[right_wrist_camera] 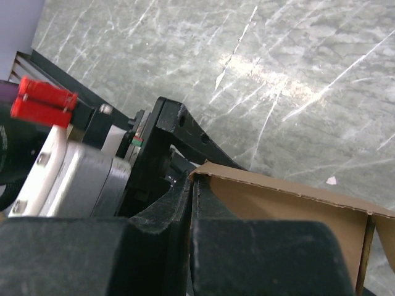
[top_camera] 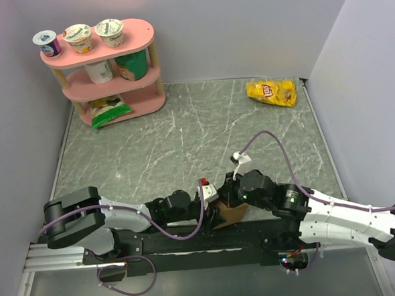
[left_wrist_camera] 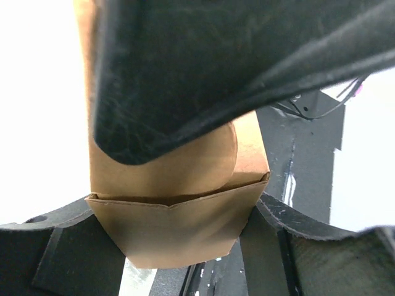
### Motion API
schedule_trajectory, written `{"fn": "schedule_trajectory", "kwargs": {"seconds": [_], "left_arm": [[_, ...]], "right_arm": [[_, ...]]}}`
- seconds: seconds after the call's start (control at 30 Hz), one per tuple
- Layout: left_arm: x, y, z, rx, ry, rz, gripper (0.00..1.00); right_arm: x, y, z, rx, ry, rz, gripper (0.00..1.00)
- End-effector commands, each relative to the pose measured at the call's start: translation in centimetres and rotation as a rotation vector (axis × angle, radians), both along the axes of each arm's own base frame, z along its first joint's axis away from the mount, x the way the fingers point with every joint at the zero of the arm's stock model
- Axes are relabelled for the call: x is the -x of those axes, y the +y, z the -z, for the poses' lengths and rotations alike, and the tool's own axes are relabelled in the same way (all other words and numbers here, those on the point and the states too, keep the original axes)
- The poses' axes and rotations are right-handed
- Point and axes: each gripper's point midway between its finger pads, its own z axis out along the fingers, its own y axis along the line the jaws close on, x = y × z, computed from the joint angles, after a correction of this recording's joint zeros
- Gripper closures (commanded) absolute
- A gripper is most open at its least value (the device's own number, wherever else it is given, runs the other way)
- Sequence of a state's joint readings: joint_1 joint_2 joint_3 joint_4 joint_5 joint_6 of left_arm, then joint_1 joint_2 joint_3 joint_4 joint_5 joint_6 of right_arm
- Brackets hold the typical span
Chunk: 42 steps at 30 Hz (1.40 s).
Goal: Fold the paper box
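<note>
Seen from above, the paper box (top_camera: 231,213) sits at the table's (top_camera: 183,135) near edge between both arms, well apart from the chip bag (top_camera: 271,93) and the pink shelf (top_camera: 105,66). In the left wrist view, the left gripper (left_wrist_camera: 176,246) is spread wide and clamps the box's sides, probably to steady it, while a black finger (left_wrist_camera: 216,61) lies over a rounded flap (left_wrist_camera: 213,157). In the right wrist view, the right gripper (right_wrist_camera: 191,246) is closed tight at the box's wall, and I cannot tell whether it pinches cardboard.

Two arms are seen, the left arm (top_camera: 121,220) and the right arm (top_camera: 336,223), each made of pale grey shells and round black joints. A thin purple cable (top_camera: 270,135) is looped along each one, and a small red block (right_wrist_camera: 43,102) is fixed by the left wrist. The fingers (left_wrist_camera: 37,259) are made black and a bit rough.
</note>
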State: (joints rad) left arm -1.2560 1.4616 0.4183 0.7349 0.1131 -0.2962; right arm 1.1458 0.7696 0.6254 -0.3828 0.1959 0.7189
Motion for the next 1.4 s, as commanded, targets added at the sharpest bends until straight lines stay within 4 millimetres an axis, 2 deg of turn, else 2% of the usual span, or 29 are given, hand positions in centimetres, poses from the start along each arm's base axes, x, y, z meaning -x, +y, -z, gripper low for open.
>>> {"fn": "schedule_trajectory", "kwargs": {"seconds": [0.0, 0.27, 0.47, 0.57, 0.6, 0.67, 0.7, 0.77, 0.8, 0.9, 1.0, 1.07, 1.13, 1.17, 1.3, 1.37], "left_arm": [[1.1, -0.5, -0.4, 0.019, 0.089, 0.078, 0.58], [-0.2, 0.1, -0.8, 0.061, 0.145, 0.074, 0.58], [-0.4, 0.5, -0.8, 0.075, 0.145, 0.094, 0.59], [-0.1, 1.0, -0.8, 0.094, 0.113, 0.104, 0.59], [0.0, 1.4, -0.2, 0.081, 0.109, 0.106, 0.59], [0.0, 1.8, 0.2, 0.061, 0.083, 0.108, 0.59], [-0.1, 2.2, 0.7, 0.041, 0.082, 0.099, 0.59], [-0.1, 2.4, 0.6, 0.038, 0.064, 0.103, 0.59], [0.0, 2.6, 0.7, 0.032, 0.065, 0.101, 0.59], [0.1, 2.9, 0.1, 0.053, 0.043, 0.101, 0.59], [0.4, 3.4, -0.8, 0.084, 0.024, 0.106, 0.59], [0.6, 3.7, -2.1, 0.128, 0.008, 0.112, 0.59], [1.2, 4.1, -2.3, 0.137, 0.016, 0.125, 0.59], [1.4, 4.3, -3.0, 0.154, 0.012, 0.133, 0.59], [2.0, 5.0, -3.9, 0.176, 0.009, 0.144, 0.59], [2.2, 5.3, -4.2, 0.174, 0.003, 0.147, 0.59]], "right_arm": [[1.0, 1.5, -0.5, -0.059, 0.005, -0.05, 1.0], [2.1, 1.9, 0.9, 0.029, 0.01, -0.068, 1.0], [3.1, 2.3, 0.9, 0.048, 0.012, -0.104, 1.0], [2.9, 1.2, 0.6, 0.076, 0.015, -0.073, 0.83], [2.5, 1.0, -0.3, 0.072, -0.003, -0.05, 0.72], [2.2, 0.0, -1.4, 0.072, -0.024, -0.031, 0.57], [2.2, -0.7, -2.0, 0.087, -0.039, -0.031, 0.41], [2.0, -1.8, -3.1, 0.082, -0.067, -0.016, 0.29], [2.0, -2.4, -3.4, 0.094, -0.076, -0.02, 0.16], [1.9, -3.9, -5.1, 0.051, -0.114, 0.0, 0.04], [1.2, -6.4, -6.1, 0.034, -0.141, 0.063, 0.03], [1.2, -7.9, -5.4, 0.072, -0.123, 0.076, 0.04], [0.7, -9.0, -4.7, 0.104, -0.095, 0.112, 0.05], [1.4, -8.8, -4.1, 0.113, -0.069, 0.064, 0.05], [1.3, -8.8, -2.3, 0.131, -0.02, 0.052, 0.1], [1.1, -8.1, -2.3, 0.126, -0.033, 0.029, 0.14]]}}
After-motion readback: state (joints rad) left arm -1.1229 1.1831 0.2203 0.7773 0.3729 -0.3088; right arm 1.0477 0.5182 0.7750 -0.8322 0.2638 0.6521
